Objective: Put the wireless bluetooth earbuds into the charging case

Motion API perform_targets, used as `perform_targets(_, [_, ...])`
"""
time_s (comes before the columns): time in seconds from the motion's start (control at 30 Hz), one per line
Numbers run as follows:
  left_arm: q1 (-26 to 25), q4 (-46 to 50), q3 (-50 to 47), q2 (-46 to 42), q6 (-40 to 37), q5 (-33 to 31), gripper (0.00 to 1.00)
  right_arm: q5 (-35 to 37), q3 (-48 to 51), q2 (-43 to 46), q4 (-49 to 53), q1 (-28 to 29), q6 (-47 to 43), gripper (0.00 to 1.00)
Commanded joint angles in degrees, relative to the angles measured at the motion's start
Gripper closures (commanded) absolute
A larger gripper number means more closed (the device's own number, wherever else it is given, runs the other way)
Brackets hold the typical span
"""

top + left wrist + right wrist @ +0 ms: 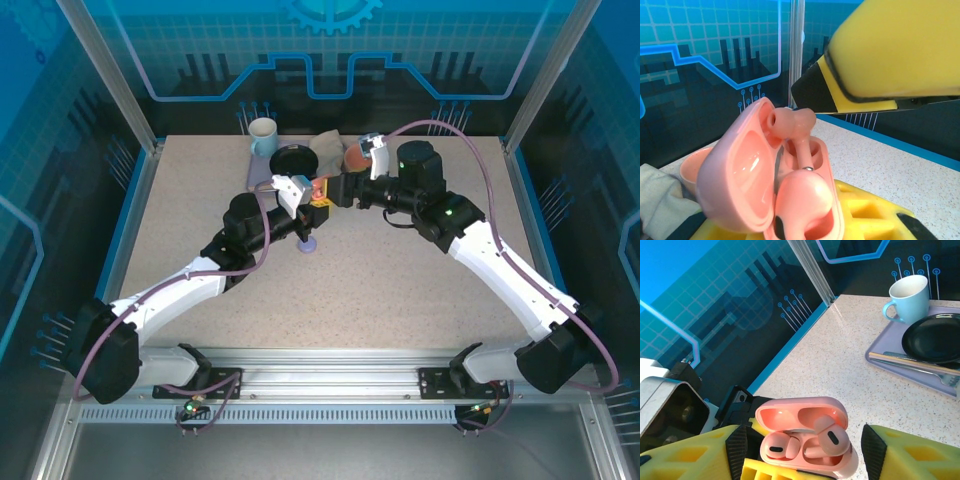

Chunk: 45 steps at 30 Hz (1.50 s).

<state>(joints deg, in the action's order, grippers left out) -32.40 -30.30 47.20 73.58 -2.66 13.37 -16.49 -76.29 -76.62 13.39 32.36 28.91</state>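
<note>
The case [805, 412] and earbuds [832, 439] are coloured salmon-pink, the mug [910, 297] pale blue, the plate [935, 337] black, the table [840, 355] speckled beige.

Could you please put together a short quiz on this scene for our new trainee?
1. True or false: the lid of the pink case is shut.
2. Which tool grips the case? A: left. B: right.
3. How many pink earbuds are in the case?

Key: 1, false, the lid is open. 2, A, the left tool. 3, two.
</note>
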Motion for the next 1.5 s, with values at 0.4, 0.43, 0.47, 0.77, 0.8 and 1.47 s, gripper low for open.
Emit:
perform_targets(0.4, [0.23, -2.64, 0.58, 0.16, 0.63, 0.87, 1.0, 1.1, -1.71, -3.14, 0.26, -1.41, -0.4, 0.41])
perform_targets(0.43, [0.27, -2.64, 0.53, 0.16, 0.68, 0.89, 1.0, 1.12, -1.61, -3.22, 0.17, -1.51, -0.42, 0.43])
perform_targets(0.47, [0.25, -2.51, 0.56, 0.17, 0.7, 0.87, 1.0, 1.18, -1.64, -3.17, 0.11, -1.59, -0.39, 0.45])
perform_targets(0.77, [0.24, -2.53, 0.35, 0.42, 0.76, 0.96, 1.0, 0.55, -1.53, -1.7, -0.12, -2.35, -0.41, 0.49])
perform_targets(0.8, [0.28, -2.59, 0.35, 0.51, 0.82, 1.05, 1.0, 0.36, -1.31, -1.46, -0.35, -2.38, -0.43, 0.49])
perform_targets(1.47, [0.25, -2.71, 0.88, 0.69, 0.86, 0.96, 1.0, -1.82, 0.06, -0.92, -1.17, -2.74, 0.28, 0.61])
